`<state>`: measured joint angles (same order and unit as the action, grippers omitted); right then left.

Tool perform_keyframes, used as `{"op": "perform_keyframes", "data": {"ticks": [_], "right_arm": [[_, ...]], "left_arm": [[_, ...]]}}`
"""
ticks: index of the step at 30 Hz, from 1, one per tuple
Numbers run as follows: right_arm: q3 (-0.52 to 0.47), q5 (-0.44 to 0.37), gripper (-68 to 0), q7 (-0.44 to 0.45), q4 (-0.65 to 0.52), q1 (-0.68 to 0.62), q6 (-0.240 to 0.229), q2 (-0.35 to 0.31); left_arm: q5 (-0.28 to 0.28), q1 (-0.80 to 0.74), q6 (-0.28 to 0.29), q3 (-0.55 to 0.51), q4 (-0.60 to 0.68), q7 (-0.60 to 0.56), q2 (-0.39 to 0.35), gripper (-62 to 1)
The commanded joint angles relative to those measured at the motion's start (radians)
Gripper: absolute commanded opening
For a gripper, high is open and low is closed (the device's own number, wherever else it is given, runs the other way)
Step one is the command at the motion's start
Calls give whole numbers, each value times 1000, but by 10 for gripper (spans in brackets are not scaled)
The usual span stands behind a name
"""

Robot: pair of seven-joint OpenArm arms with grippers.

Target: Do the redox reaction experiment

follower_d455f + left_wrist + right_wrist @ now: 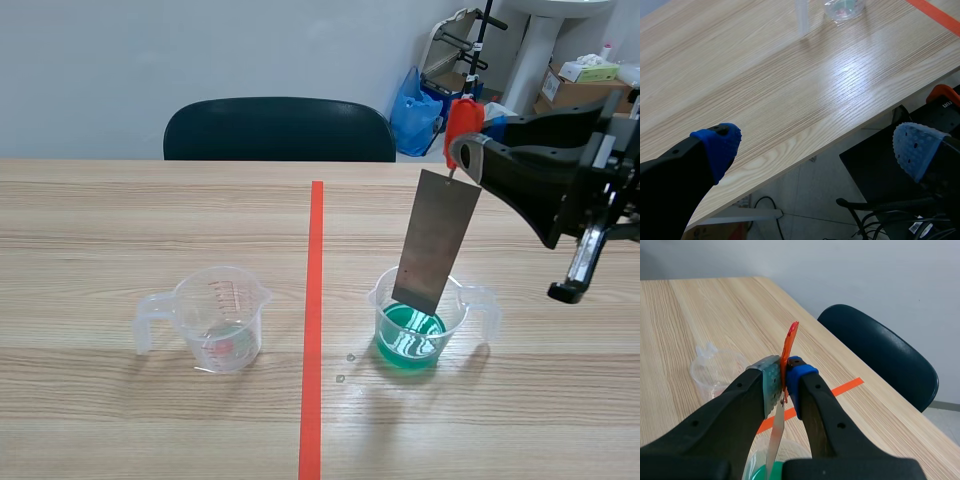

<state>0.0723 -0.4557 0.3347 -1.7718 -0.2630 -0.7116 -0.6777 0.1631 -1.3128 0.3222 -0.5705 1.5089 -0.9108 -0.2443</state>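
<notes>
Spanning the space under both grippers is the wooden table (pixel 150 210), with a dark chair (pixel 280 128) at its far edge. The left gripper (pixel 817 147) is spread wide, nothing between its pads, above the table's near edge. The right gripper (pixel 783 382) is clamped on a grey metal strip (pixel 435 240) hanging tilted below its fingertips, lower end inside a measuring cup of green liquid (pixel 462 305). A second clear measuring cup (pixel 842 7) sits well ahead of the left gripper. The right pads pinch the strip's orange tab (pixel 790 342).
</notes>
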Motion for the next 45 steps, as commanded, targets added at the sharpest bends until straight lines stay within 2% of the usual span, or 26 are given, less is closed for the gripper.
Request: {"op": "perform_keyframes", "data": {"ticks": [1, 8, 20, 30, 45], "right_arm": [[-4, -10, -656, 17, 14, 32, 3, 16], [16, 1, -656, 18, 85, 69, 3, 45], [23, 71, -656, 18, 179, 78, 3, 144], [24, 167, -655, 18, 247, 83, 3, 222], [24, 220, -656, 31, 279, 83, 3, 240]], "left_arm": [[-9, 0, 2, -6, 10, -16, -4, 14], [-9, 0, 3, -6, 10, -16, -6, 14], [-9, 0, 3, -6, 10, -16, -6, 14], [-9, 0, 3, -6, 10, -16, -6, 14], [-9, 0, 5, -6, 10, -16, -6, 14]]}}
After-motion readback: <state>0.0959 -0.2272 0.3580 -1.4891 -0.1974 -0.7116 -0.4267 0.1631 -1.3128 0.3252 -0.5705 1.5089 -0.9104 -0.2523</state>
